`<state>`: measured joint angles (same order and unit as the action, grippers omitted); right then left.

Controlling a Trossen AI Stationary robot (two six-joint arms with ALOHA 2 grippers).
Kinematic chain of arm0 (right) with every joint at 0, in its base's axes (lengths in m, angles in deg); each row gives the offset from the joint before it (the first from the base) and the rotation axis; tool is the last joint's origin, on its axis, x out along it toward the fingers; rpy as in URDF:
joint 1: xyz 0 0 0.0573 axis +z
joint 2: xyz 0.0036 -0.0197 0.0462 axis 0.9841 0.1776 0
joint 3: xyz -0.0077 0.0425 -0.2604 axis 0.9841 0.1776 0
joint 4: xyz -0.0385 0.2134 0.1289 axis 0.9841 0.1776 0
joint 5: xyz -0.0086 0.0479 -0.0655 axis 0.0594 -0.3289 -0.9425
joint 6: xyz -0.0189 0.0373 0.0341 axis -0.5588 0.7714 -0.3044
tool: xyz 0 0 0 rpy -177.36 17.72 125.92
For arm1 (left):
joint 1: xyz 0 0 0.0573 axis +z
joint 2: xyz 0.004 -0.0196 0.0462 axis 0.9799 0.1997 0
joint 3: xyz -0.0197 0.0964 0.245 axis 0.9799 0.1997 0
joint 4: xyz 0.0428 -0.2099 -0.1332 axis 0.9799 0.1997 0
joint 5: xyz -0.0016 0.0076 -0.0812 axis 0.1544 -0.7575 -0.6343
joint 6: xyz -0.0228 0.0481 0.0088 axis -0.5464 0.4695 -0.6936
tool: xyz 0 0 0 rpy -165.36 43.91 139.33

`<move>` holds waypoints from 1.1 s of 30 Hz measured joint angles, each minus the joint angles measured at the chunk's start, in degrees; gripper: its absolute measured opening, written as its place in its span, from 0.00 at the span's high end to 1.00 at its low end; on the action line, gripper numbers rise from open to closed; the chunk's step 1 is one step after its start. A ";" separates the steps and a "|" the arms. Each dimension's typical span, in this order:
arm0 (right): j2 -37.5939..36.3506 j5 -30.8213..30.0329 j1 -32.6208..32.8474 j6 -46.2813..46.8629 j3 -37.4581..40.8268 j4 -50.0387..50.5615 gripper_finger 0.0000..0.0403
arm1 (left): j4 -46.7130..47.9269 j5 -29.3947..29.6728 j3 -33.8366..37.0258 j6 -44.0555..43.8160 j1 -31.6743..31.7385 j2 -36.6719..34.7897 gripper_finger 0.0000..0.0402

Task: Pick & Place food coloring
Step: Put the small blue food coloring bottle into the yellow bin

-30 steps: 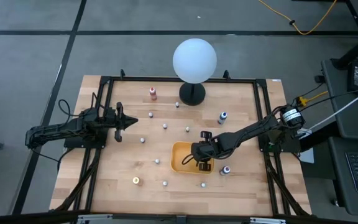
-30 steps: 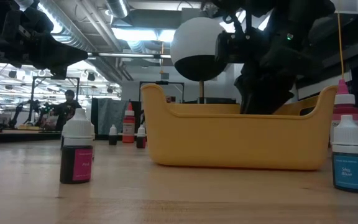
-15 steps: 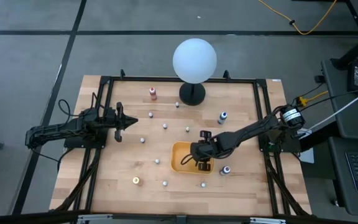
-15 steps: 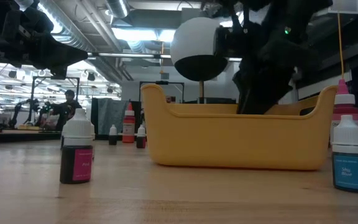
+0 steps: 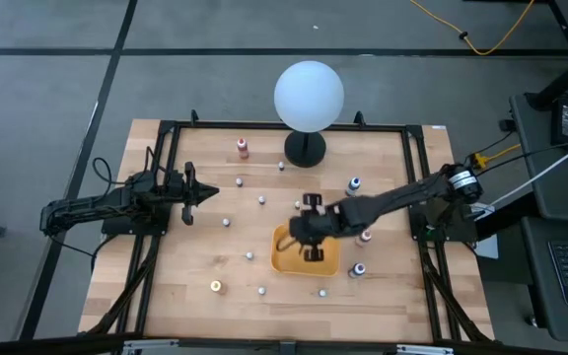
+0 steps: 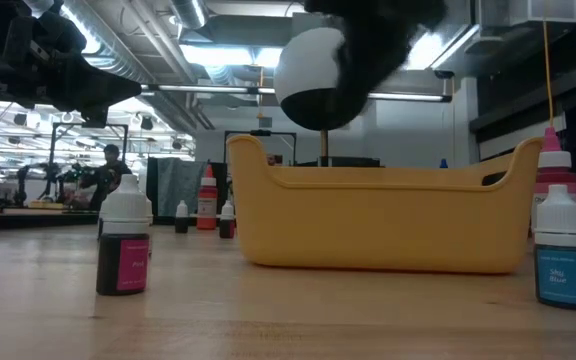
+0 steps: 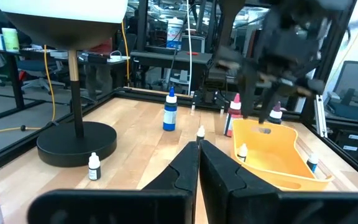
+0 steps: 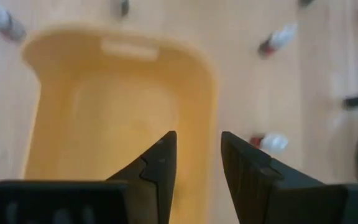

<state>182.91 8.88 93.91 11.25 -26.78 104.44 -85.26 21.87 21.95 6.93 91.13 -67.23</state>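
The food coloring bottles stand scattered on the wooden table: a red one (image 5: 243, 148) at the far side, a blue one (image 5: 353, 185), a pink-capped one (image 5: 365, 235) and another blue one (image 5: 358, 268) right of the yellow bin (image 5: 286, 258). A pink one (image 6: 124, 245) stands near the front. My right gripper (image 8: 197, 137) hangs open above the bin (image 8: 104, 112), nothing between its fingers. My left gripper (image 7: 199, 149) waits shut and level at the table's left (image 5: 210, 190).
A lamp with a white globe (image 5: 309, 94) stands on a black base (image 5: 305, 150) at the far edge. Several tiny white-capped bottles (image 5: 261, 200) dot the table's middle. A pale-yellow-capped one (image 5: 216, 286) stands near the front left. A black frame (image 5: 166, 197) borders the table.
My right gripper has risen out of the yellow bin and moved a little toward the table's far-left, now hanging above the bin's rim. The bin and the bottles have stayed in place.
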 joint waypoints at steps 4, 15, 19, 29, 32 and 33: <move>0.00 2.71 -2.26 -5.56 -6.28 4.34 0.68 | 0.00 0.02 0.00 0.00 0.00 0.02 0.97; -3.45 1.18 -4.84 -8.05 -11.71 15.37 0.68 | -0.02 0.02 0.02 0.00 0.00 0.00 0.97; -10.04 0.22 -5.93 -8.01 -6.12 13.50 0.68 | -0.02 0.01 0.01 0.00 0.00 0.01 0.97; -21.42 15.48 -5.34 -6.03 6.23 4.29 0.68 | 0.00 0.01 0.01 0.00 0.00 0.01 0.97; -21.52 15.77 -1.29 -5.82 7.42 4.95 0.68 | 0.00 0.00 0.01 0.00 0.00 0.02 0.97; -21.37 15.87 0.13 -6.08 7.86 5.63 0.68 | 0.00 0.00 0.00 0.00 0.00 0.00 0.97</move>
<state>161.53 24.75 94.04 5.17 -18.92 110.07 -85.26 21.87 21.95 6.93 91.13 -67.22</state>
